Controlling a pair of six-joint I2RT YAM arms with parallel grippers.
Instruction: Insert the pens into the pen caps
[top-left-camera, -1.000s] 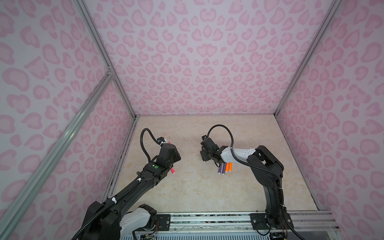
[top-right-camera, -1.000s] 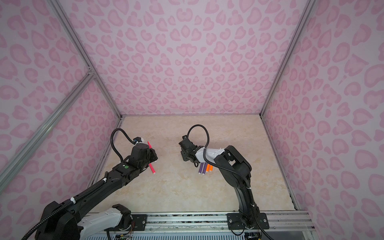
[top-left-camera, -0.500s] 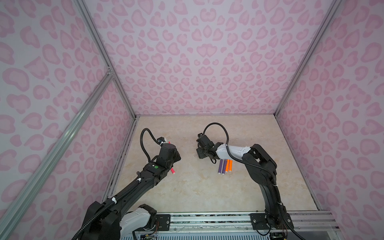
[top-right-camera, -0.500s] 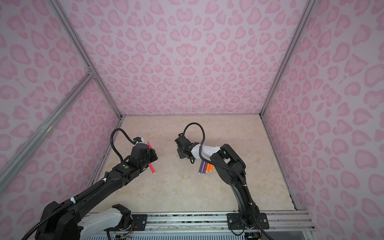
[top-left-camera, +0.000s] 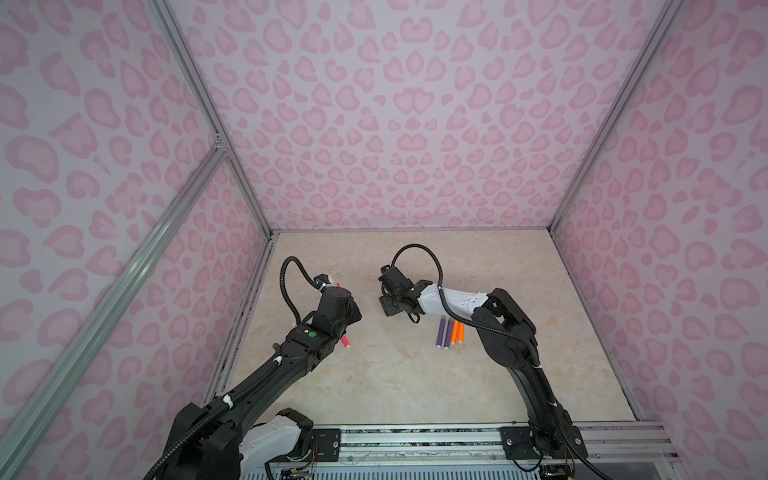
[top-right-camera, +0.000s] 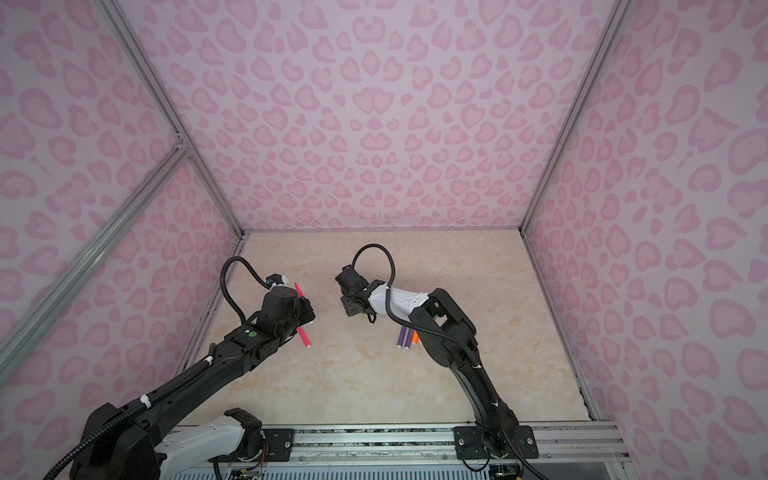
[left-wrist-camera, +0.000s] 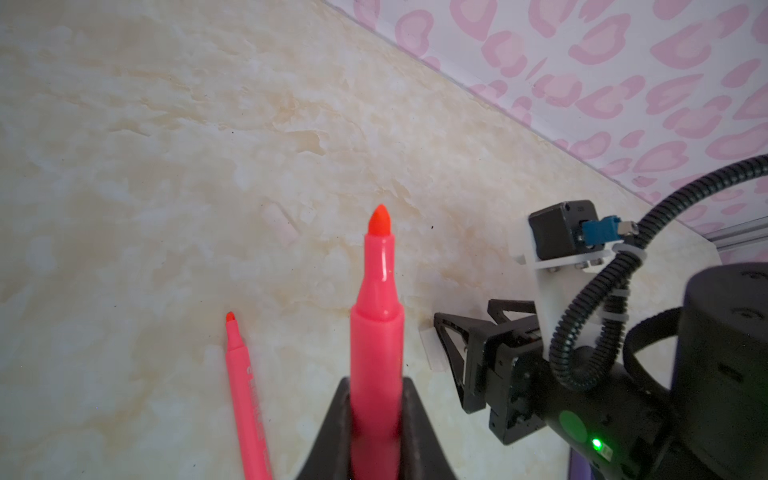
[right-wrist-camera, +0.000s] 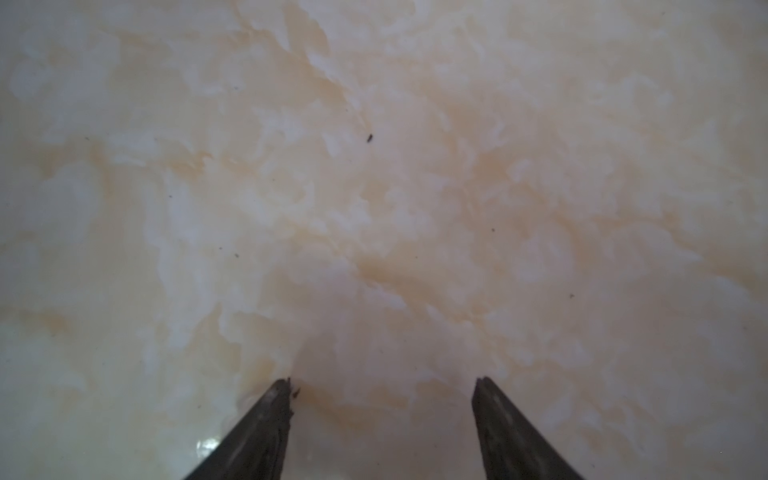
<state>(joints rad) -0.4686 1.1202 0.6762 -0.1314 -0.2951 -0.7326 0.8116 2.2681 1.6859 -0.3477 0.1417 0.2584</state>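
Left gripper (left-wrist-camera: 376, 409), around 9 o'clock from the table's middle in both top views, is pinching a pink pen (left-wrist-camera: 376, 307) by the barrel, with the tip bare. A second pink pen (left-wrist-camera: 245, 395) lies flat just beside it.

Right gripper (right-wrist-camera: 382, 380) sits low near the middle, jaws spread with nothing between them. Purple pens (top-left-camera: 441, 332) and orange pens (top-left-camera: 457, 330) lie side by side at its 4 o'clock. I'd say it's hunting for a cap. A pale sliver (left-wrist-camera: 430, 347) by its fingers might be one, but I can't tell.

Next up, I reckon: pinch a cap, turn its mouth toward the pen tip and line the two up straight.

The table (top-left-camera: 374, 374) is beige marble-look. The walls (top-left-camera: 395, 124) are pink heart print, with an aluminium frame (top-left-camera: 158, 235).
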